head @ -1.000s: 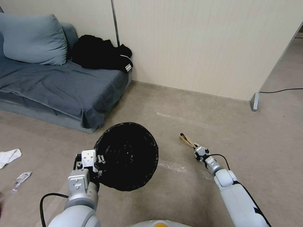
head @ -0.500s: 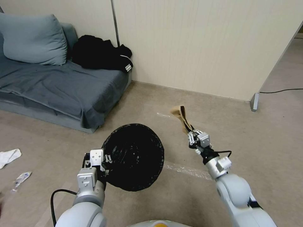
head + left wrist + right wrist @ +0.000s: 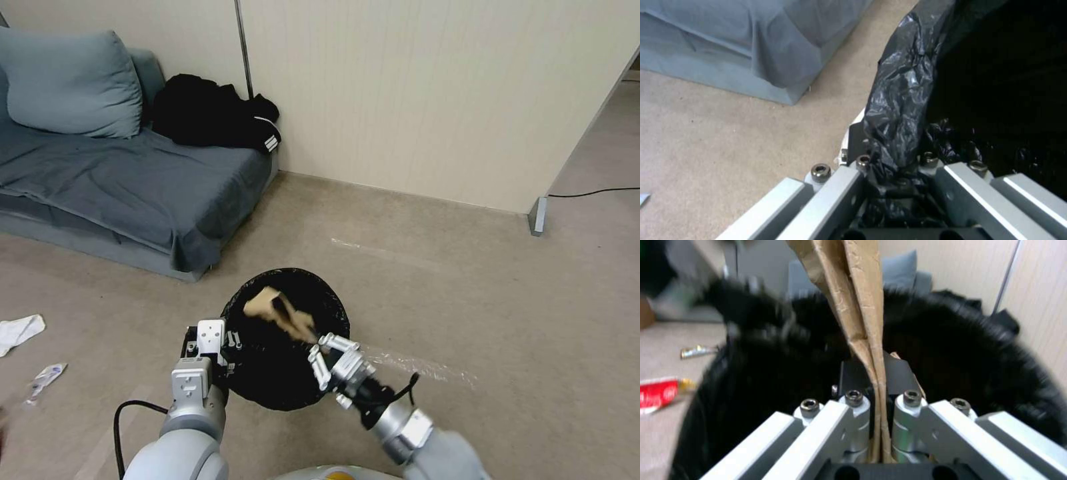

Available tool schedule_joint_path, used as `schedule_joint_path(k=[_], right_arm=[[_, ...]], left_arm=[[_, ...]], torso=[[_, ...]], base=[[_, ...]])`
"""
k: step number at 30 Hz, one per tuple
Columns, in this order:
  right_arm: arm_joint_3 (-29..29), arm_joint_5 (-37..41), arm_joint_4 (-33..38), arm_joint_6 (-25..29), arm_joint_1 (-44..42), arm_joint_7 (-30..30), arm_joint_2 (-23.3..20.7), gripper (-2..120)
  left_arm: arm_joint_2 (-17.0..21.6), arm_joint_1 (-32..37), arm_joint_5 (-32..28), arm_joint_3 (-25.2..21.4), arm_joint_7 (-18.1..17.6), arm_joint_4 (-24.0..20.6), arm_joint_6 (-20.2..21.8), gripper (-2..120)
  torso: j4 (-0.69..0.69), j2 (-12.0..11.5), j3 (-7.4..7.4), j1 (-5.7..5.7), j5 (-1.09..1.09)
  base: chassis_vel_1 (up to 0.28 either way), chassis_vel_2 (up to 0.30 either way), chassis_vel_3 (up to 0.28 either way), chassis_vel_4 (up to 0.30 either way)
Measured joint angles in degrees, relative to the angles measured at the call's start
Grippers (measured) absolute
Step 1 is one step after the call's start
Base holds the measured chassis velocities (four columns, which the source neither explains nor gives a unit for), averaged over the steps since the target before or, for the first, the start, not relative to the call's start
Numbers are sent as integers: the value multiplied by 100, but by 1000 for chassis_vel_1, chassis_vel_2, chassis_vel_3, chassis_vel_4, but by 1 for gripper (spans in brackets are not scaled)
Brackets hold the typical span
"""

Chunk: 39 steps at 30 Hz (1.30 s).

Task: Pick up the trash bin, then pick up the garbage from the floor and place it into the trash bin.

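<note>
Right end effector (image 3: 312,341) pinched my brown paper bag (image 3: 277,310) over the trash bin (image 3: 293,387); left end effector (image 3: 215,353) clamped its nine-o'clock rim, interior unreadably dark.

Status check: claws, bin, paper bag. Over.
Left claw clamped on trash bin rim. Right claw shut on brown paper bag, above bin mouth. Not released. Nothing in the way.

A round trash bin (image 3: 280,373) lined with a black bag sat tilted above the beige carpet floor (image 3: 467,280). A crumpled brown paper bag (image 3: 277,310) hung over its open mouth. White tissue (image 3: 20,330) lay well apart on the carpet.
</note>
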Motion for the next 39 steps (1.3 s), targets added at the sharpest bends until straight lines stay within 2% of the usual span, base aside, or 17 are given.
schedule_joint_path(k=[9, 12, 14, 16, 18, 20, 21, 25, 26, 29, 30, 32, 33, 36, 39], right_arm=[[-106, -82, -501, -60, 317, 35, 178, 0], [-100, -121, -631, -73, 395, 80, 209, 13], [-94, -123, -643, -70, 406, 81, 213, 16], [-94, -129, -641, -68, 418, 79, 232, 26], [-95, -131, -636, -68, 419, 78, 240, 29], [-95, -167, -605, -68, 420, 70, 274, 39], [-95, -167, -605, -68, 420, 70, 274, 39], [-68, -236, -488, -68, 346, 68, 272, 59], [-68, -236, -488, -68, 346, 68, 272, 59], [-49, -272, -387, -68, 279, 68, 250, 73], [-49, -272, -387, -68, 279, 68, 250, 73], [-48, -325, -294, -60, 218, 69, 243, 83], [-48, -325, -294, -60, 218, 69, 243, 83], [-23, -441, -94, -18, 147, 69, 233, 98], [37, -453, 124, -9, 86, 70, 222, 100]], left_arm=[[4, 74, 38, 53, 2, -12, -2, 0], [4, 136, 40, 59, 2, -69, -2, 0], [4, 148, 41, 59, 2, -82, -2, 0], [6, 154, 42, 59, 4, -94, -2, 0], [8, 154, 42, 59, 4, -94, -3, 0], [17, 155, 42, 53, 24, -95, -20, 0], [17, 155, 42, 53, 24, -95, -20, 0], [29, 156, 55, -5, 72, -81, -92, 0], [29, 156, 55, -5, 72, -81, -92, 0], [28, 156, 36, 10, 101, -66, -117, 0], [28, 156, 36, 10, 101, -66, -117, 0], [22, 152, 52, 37, 106, -50, -119, 0], [22, 152, 52, 37, 106, -50, -119, 0], [25, 134, 103, 37, 110, -31, -119, 0], [26, 121, 118, 30, 111, -12, -119, 0]], torso=[[0, 0, 0, 0, 0], [0, 0, 0, 0, 1], [0, 0, 0, 0, 0], [0, 0, 0, 1, 0], [0, 0, 0, 0, 0], [0, 0, 0, 0, 0], [0, 0, 0, 0, 0], [0, 0, 0, 0, 0], [0, 0, 0, 0, 0], [0, 0, 0, 0, 0], [0, 0, 0, 0, 0], [0, 0, 0, 1, 0], [0, 0, 0, 1, 0], [0, 0, 0, 1, 1], [0, 0, 0, 1, 1]], base=[[0, 0, 0, 0], [0, 0, 0, 0], [0, 0, 0, 0], [0, 0, 0, 0], [0, 0, 0, 0], [0, 0, 0, 0], [0, 0, 0, 0], [0, 0, 0, 0], [0, 0, 0, 0], [0, 0, 0, 0], [0, 0, 0, 0], [0, 0, 0, 0], [0, 0, 0, 0], [0, 0, 0, 0], [0, 0, 0, 0]])
